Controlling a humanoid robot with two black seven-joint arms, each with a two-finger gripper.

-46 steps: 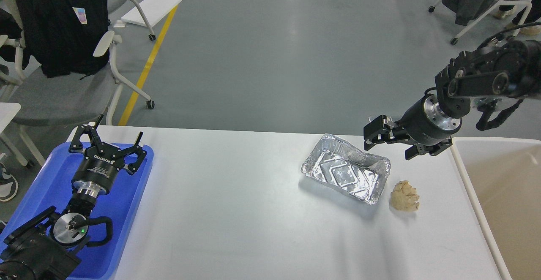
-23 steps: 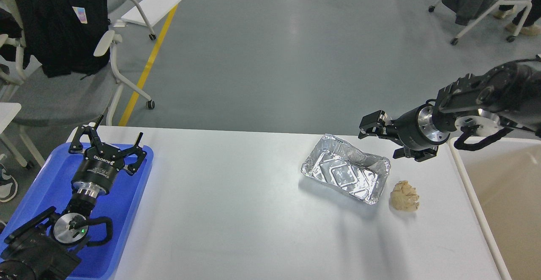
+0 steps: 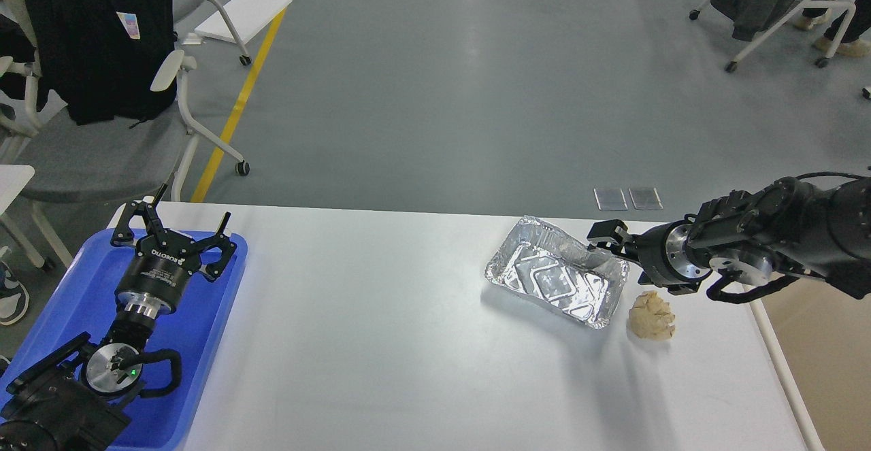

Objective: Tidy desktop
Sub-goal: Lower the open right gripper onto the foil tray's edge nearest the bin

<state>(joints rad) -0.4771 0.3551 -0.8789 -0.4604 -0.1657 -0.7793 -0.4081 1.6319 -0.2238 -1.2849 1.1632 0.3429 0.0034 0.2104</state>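
A: Right gripper (image 3: 607,241) is still well above the desktop, moving down near the far right corner of the foil tray (image 3: 556,271). One finger shows over the rim; I cannot tell whether the jaws are parted or closed, nor whether anything is pinched.

B: Left gripper (image 3: 173,228)?

A: Spread wide, holding nothing, hovering over the blue tray (image 3: 224,301), well apart from the right one.

B: Where does the foil tray lie?

A: On the desktop (image 3: 354,342), directly under and to the left of the right gripper. Paper wad (image 3: 652,315) lies just nearer than the gripper, beside the tray's right end and apart from it.

B: Handling?

A: Judgement only. Foil is thin, very light, and dents easily; the rim already looks crumpled. It is slick on a smooth top, so a push would slide it rather than seat it. Best hold is a pinch over the rolled rim at a short end, one finger inside, one outside, with a light squeeze. The wad is soft, light and compressible; grasp it across the middle.

B: Contents?

A: Foil tray looks empty, only embossed ridges and glare. Blue tray shows nothing in it apart from the left arm above it. Bin (image 3: 782,369) lies to the gripper's right; only a sliver is in view, so its contents are unknown.
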